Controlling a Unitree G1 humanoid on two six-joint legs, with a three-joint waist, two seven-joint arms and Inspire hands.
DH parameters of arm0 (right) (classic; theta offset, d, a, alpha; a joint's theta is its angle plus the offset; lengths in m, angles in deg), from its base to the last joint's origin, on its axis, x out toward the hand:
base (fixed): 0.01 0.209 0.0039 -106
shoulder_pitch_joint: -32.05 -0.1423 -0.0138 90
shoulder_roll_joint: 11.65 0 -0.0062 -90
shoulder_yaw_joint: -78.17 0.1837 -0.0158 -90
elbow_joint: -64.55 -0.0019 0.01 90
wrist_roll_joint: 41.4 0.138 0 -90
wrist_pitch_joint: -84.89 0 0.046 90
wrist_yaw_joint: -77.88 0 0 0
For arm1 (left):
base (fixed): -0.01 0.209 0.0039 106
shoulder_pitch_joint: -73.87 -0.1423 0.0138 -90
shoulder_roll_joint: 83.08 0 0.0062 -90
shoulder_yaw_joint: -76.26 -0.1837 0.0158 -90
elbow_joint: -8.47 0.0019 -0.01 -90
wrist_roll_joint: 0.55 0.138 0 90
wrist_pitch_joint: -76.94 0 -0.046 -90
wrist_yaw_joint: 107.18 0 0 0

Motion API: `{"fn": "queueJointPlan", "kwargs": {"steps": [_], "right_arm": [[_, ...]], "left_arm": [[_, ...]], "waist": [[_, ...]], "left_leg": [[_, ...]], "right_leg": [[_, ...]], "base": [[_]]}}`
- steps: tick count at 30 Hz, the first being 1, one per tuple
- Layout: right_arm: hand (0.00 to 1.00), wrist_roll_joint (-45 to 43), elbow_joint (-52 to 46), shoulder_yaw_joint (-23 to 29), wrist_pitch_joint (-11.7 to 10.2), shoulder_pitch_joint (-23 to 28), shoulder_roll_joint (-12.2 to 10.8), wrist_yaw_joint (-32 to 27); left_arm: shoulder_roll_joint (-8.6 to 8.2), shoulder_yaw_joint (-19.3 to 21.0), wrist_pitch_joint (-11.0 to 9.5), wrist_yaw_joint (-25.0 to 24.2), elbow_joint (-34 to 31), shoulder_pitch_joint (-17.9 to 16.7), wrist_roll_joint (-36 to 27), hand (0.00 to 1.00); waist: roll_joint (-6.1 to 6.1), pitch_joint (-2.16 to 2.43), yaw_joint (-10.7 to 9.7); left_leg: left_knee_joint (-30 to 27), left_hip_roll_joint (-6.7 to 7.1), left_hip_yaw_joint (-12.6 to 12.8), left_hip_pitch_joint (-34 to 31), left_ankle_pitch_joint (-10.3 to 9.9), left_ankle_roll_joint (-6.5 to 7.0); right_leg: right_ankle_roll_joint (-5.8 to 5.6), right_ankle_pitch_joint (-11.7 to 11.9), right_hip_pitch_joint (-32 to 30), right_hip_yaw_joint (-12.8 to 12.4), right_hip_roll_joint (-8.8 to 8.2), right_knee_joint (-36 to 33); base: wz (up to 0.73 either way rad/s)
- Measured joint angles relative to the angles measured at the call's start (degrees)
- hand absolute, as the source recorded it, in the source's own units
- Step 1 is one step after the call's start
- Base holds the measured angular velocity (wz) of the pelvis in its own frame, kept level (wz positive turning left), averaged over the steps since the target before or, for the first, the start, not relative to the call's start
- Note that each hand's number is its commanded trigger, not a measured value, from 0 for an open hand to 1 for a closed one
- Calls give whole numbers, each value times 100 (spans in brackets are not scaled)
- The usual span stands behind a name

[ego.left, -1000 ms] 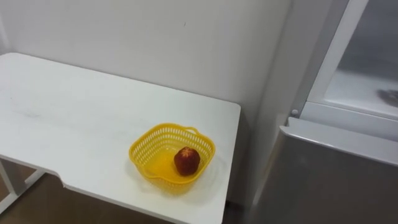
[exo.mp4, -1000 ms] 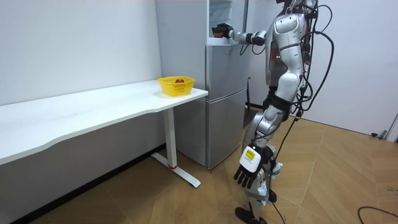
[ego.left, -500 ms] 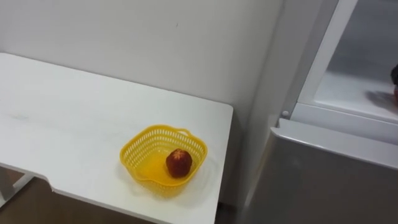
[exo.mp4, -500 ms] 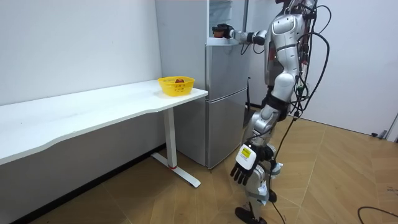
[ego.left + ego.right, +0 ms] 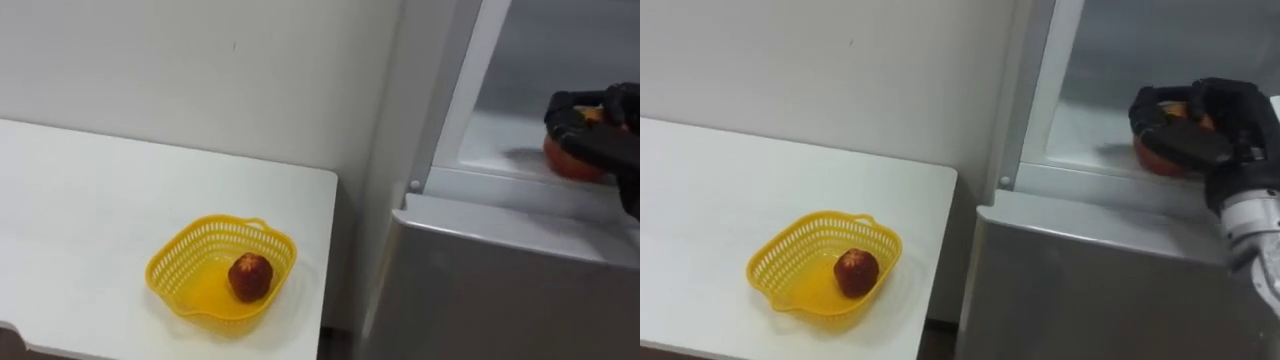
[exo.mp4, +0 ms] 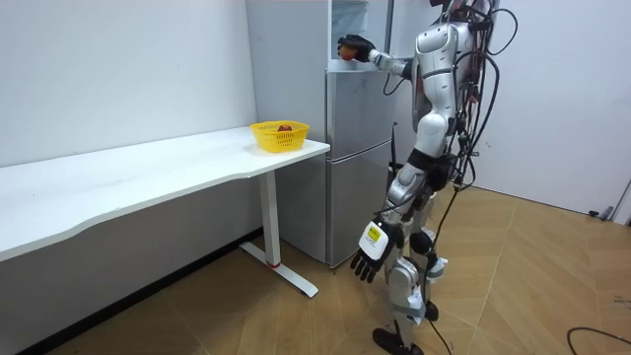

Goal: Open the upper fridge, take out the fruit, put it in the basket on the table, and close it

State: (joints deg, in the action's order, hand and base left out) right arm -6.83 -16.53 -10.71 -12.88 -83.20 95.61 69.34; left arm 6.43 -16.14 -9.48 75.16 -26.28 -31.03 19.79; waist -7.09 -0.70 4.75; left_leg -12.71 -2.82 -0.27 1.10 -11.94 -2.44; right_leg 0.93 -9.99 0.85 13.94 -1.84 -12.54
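Now the right hand (image 5: 1202,128) has reached into the fridge (image 5: 1090,262).
It curls round a red fruit (image 5: 1152,156); lift gently. Left hand (image 6: 372,264) hangs loose.

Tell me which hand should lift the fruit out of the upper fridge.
Right. The right hand is curled round the reddish fruit on the upper fridge shelf; the left hand hangs low beside the leg.
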Motion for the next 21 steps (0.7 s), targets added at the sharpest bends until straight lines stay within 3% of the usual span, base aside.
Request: {"fn": "queueJointPlan", "kwargs": {"steps": [3, 5, 8, 13, 17, 21], "right_arm": [[100, 1, -514, -1, 124, 358, -146, 124], [100, -19, -883, -3, 228, 572, -406, 124], [100, -16, -1065, -3, 279, 620, -585, 133], [100, -71, -1379, 1, 283, 620, -595, 229], [100, -98, -1923, -3, 282, 620, -657, 438], [100, -160, -2253, -55, 257, 641, -915, 569]], "left_arm": [[-114, -9, 0, 13, -7, -6, -25, 0], [-197, -7, 4, -5, 16, -45, -59, 0], [-339, 141, 3, -7, 140, -122, -64, 0], [-374, 363, -21, -10, 231, -152, -64, 0], [-373, 364, -45, -36, 231, -120, -62, 0], [-374, 356, -113, -38, 257, -84, -68, 0]], "waist": [[89, 36, 2], [201, 78, 11], [337, 123, 33], [343, 119, 30], [345, 75, 40], [356, 51, 26]], "left_leg": [[30, 3, 42, 4, -19, 27], [35, 3, 125, 36, -19, 30], [114, 8, 213, 131, -3, 54], [135, 5, 260, 166, 6, 59], [141, 10, 265, 170, 5, 60], [140, 8, 266, 174, 5, 60]], "right_leg": [[-25, 15, 3, -38, 0, -2], [-38, 23, 7, -126, 4, -2], [-48, 30, 13, -220, 3, -15], [-49, 29, 19, -272, 9, -16], [-54, 26, 18, -279, 9, 0], [-54, 26, 23, -270, 13, 0]], "base": [[-3], [-15], [-15], [-5], [-1], [0]]}}
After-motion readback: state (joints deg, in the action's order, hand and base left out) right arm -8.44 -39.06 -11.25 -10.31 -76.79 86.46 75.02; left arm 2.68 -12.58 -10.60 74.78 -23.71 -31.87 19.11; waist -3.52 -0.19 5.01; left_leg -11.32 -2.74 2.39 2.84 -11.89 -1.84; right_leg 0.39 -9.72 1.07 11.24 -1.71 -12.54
